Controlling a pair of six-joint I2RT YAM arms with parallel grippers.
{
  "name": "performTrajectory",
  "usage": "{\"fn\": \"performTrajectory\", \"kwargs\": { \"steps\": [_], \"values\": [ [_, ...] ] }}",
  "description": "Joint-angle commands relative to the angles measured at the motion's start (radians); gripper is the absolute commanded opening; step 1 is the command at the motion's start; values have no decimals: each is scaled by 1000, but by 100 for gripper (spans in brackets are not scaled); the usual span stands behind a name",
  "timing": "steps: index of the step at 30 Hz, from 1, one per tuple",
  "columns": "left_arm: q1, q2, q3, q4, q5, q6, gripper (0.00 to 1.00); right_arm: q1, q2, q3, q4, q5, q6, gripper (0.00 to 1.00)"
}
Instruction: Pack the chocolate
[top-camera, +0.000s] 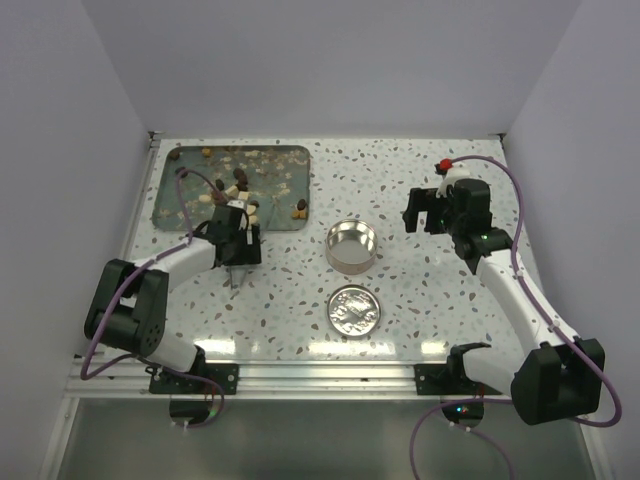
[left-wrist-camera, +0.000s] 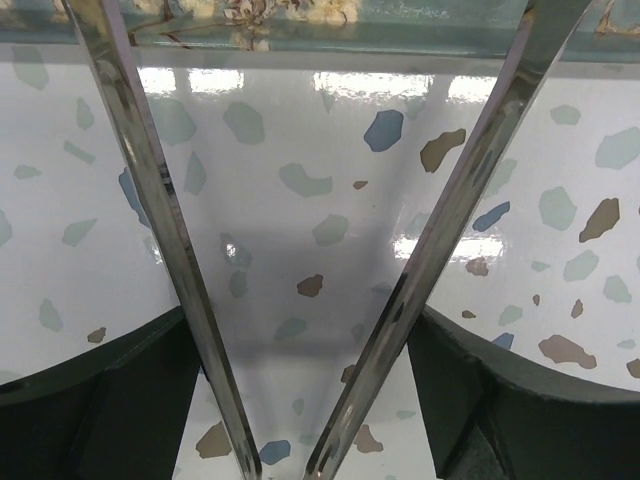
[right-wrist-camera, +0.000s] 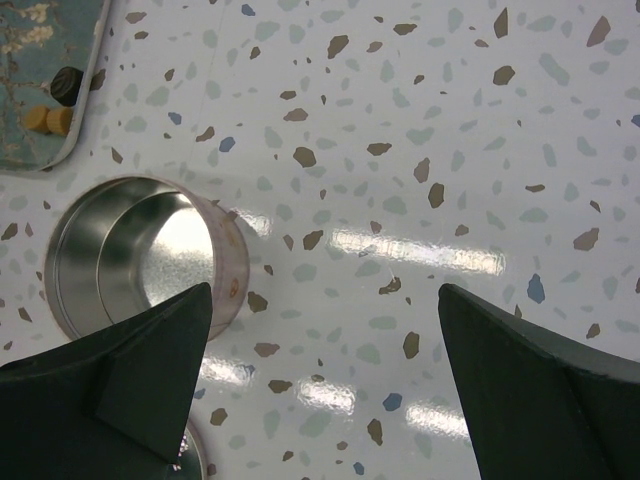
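Left arm: elbow folded, left gripper low at the near edge of tray, aimed across it, clamped on metal tongs, blades splayed. Right arm: extended, right gripper spread wide above surface beside tin. Stock: chocolate lumps scattered on tray, rounded, no shared axis

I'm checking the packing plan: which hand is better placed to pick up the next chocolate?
Left. The left hand, holding metal tongs, is at the near edge of the tray beside the chocolates; the right hand hovers open beyond the tin, far from them.
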Motion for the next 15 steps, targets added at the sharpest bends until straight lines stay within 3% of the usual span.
{"fn": "performTrajectory", "kwargs": {
  "steps": [1,6,11,15],
  "values": [
    [-11,7,-25,-60,-18,-26,84,3,1,23,22,-21,-6,98],
    [-13,16,12,-69,-38,3,62,3,4,23,22,-22,-6,98],
    [-11,-33,101,-158,-38,49,57,3,5,24,25,-21,-6,98],
    [-13,-73,190,-246,45,97,55,3,19,38,25,-25,-5,98]
  ]
}}
